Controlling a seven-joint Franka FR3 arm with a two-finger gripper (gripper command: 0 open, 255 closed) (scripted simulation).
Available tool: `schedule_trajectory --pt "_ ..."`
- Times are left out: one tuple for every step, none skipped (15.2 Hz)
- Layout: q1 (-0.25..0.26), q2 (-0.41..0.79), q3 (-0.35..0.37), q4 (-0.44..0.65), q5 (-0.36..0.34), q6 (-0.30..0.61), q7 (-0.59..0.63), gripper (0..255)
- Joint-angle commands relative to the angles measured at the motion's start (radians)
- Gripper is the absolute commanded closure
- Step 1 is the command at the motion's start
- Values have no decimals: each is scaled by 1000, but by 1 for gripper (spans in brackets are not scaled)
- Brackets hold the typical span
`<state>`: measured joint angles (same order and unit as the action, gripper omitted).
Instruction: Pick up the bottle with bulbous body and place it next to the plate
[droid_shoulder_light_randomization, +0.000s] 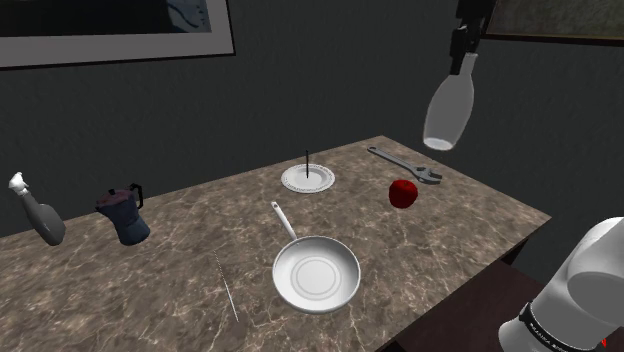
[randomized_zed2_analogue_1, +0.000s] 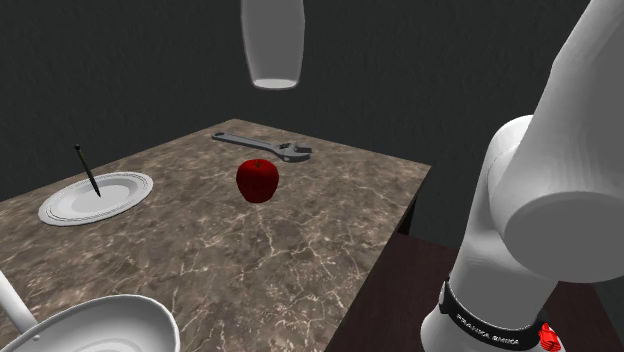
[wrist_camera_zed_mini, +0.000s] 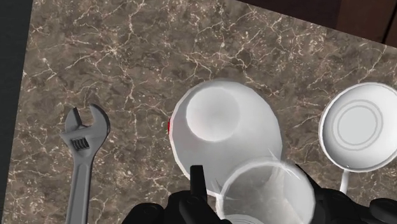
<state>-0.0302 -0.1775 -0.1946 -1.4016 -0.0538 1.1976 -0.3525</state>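
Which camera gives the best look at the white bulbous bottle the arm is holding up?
The shoulder view: the whole white bulbous bottle hangs from the black gripper above the table. The second exterior view cuts off its top, and the wrist view looks down its length, foreshortened.

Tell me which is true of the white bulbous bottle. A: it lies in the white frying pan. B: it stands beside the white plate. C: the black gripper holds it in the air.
C: the black gripper clasps the white bulbous bottle well above the marbled tabletop.
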Motion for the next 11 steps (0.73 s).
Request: schedule_trajectory --pt "5 15 7 -32 5 48 16 255" --pt "8 29 10 -43 9 72 24 255" --pt "11 43 13 -52 13 95 31 255" --pt "14 59 16 -60 16 118 38 255" --pt "16 75 19 -66 20 140 44 255" --pt "19 93 21 -70 24 161 51 255" --pt "21 111 24 -73 27 182 57 255" --pt "24 131 27 -74 31 203 62 255" --pt "26 151 29 -74 35 222 68 255" --pt "28 172 31 -72 38 241 73 255" --pt "31 194 34 -69 42 259 79 255"
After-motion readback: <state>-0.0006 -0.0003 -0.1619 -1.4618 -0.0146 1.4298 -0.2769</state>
